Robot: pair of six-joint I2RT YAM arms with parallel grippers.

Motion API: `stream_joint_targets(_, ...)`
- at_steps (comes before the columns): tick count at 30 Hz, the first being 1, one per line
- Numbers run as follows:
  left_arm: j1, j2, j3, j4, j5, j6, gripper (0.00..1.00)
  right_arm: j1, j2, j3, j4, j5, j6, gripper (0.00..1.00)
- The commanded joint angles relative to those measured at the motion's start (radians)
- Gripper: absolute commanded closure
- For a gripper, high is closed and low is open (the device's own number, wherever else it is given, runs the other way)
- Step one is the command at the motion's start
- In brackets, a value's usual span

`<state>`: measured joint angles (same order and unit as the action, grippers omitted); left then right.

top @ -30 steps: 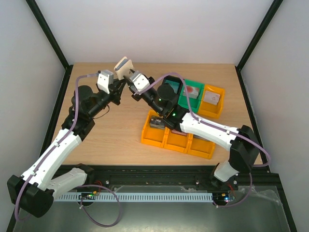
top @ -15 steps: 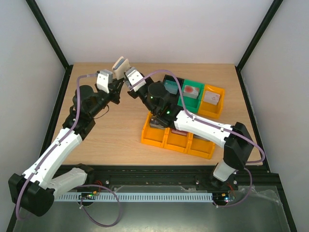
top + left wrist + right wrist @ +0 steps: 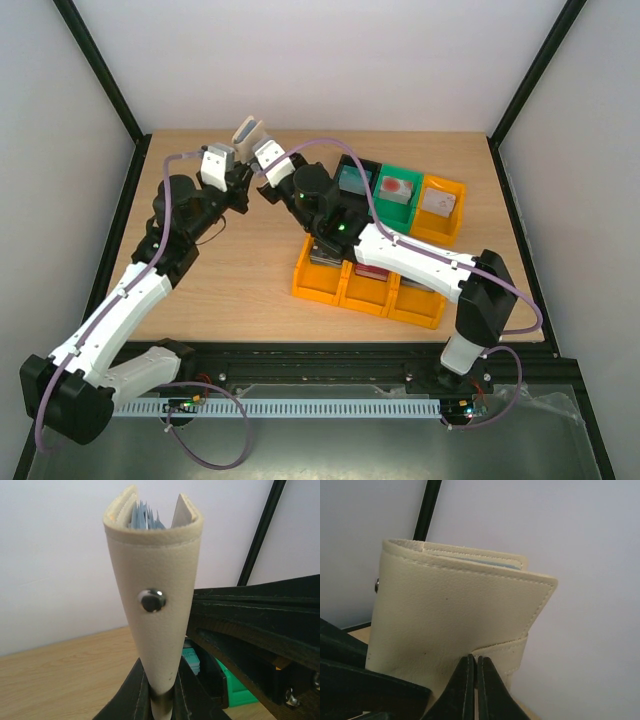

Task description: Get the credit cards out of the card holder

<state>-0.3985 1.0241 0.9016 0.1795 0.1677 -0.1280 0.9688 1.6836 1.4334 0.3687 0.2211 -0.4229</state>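
So the card holder (image 3: 247, 131) is up in the air off the table (image 3: 240, 270), at the upper left of the overhead view, right where the two arms meet near the back wall. It's standing upright and folded over.

The left gripper (image 3: 161, 696) has it from underneath. The jaws are clamped on the narrow bottom edge, and the pale beige body fans out wider toward the top of the left wrist view. There's a little metal snap stud (image 3: 152, 600) dead center on the side facing that camera. Up top it gapes a bit and you can see blue-grey pocket edges (image 3: 145, 517) poking out. I honestly can't pick out any credit cards in there, they're hidden or too mixed in with the pockets.

The right gripper (image 3: 473, 662) is up against the broad beige face, low in the right wrist view. Its jaws are pretty much together, just a sliver between them, right at the end of the tab (image 3: 512, 652) that wraps round from the right edge. Can't tell if the tab is actually pinched between them.

The orange bins (image 3: 365, 290) sit under the right arm in the middle of the overhead view, with a green bin (image 3: 400, 195) and a yellow bin (image 3: 440, 210) behind them.
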Motion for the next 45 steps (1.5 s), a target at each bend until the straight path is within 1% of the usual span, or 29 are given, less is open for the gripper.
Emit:
stream_joint_targets(1,-0.033,-0.039,0.006,0.080,0.142,0.043,0.97,-0.072,0.039,0.041,-0.079,0.136,0.057,0.99)
stream_joint_targets(6,-0.030,-0.045,-0.001,0.047,0.080,0.029,0.98,-0.139,0.034,0.061,-0.132,0.176,0.151,0.99)
stream_joint_targets(10,-0.024,-0.040,-0.001,0.031,0.079,0.015,0.97,-0.215,0.006,0.056,-0.178,0.172,0.204,0.99)
stream_joint_targets(19,-0.014,-0.049,-0.017,0.049,0.145,-0.008,0.97,-0.402,-0.134,-0.012,-0.248,0.038,0.244,0.98)
stream_joint_targets(21,-0.008,-0.053,-0.027,0.047,0.159,-0.007,0.97,-0.441,-0.176,-0.051,-0.262,-0.068,0.245,0.99)
stream_joint_targets(24,0.019,-0.061,-0.051,0.068,0.225,0.006,0.98,-0.470,-0.254,-0.106,-0.277,-0.340,0.223,0.98)
stream_joint_targets(25,0.030,-0.064,-0.056,0.071,0.262,0.017,0.98,-0.476,-0.279,-0.119,-0.286,-0.446,0.224,0.96)
stream_joint_targets(28,0.052,-0.070,-0.036,0.037,0.376,0.109,0.97,-0.486,-0.327,-0.111,-0.320,-0.762,0.230,0.83)
stream_joint_targets(29,0.060,-0.070,-0.018,0.012,0.425,0.157,0.98,-0.486,-0.330,-0.099,-0.328,-0.856,0.243,0.76)
stream_joint_targets(30,0.070,-0.066,0.006,-0.018,0.490,0.204,0.98,-0.486,-0.333,-0.085,-0.324,-0.933,0.269,0.64)
stream_joint_targets(31,0.079,-0.060,0.030,-0.048,0.531,0.248,0.98,-0.486,-0.332,-0.076,-0.312,-0.993,0.295,0.58)
stream_joint_targets(33,0.094,-0.049,0.065,-0.093,0.621,0.312,0.98,-0.486,-0.338,-0.071,-0.271,-1.074,0.333,0.55)
stream_joint_targets(35,0.099,-0.044,0.077,-0.114,0.716,0.369,0.97,-0.486,-0.335,-0.068,-0.240,-1.116,0.352,0.55)
stream_joint_targets(37,0.099,-0.039,0.077,-0.100,0.778,0.363,0.98,-0.486,-0.321,-0.049,-0.247,-1.160,0.362,0.55)
stream_joint_targets(39,0.099,-0.035,0.074,-0.079,0.806,0.331,0.97,-0.486,-0.309,-0.025,-0.289,-1.213,0.362,0.52)
stream_joint_targets(42,0.099,-0.034,0.072,-0.069,0.812,0.327,0.98,-0.485,-0.320,-0.024,-0.332,-1.293,0.373,0.47)
stream_joint_targets(45,0.099,-0.029,0.072,-0.072,0.820,0.337,0.98,-0.483,-0.334,-0.027,-0.340,-1.316,0.383,0.46)
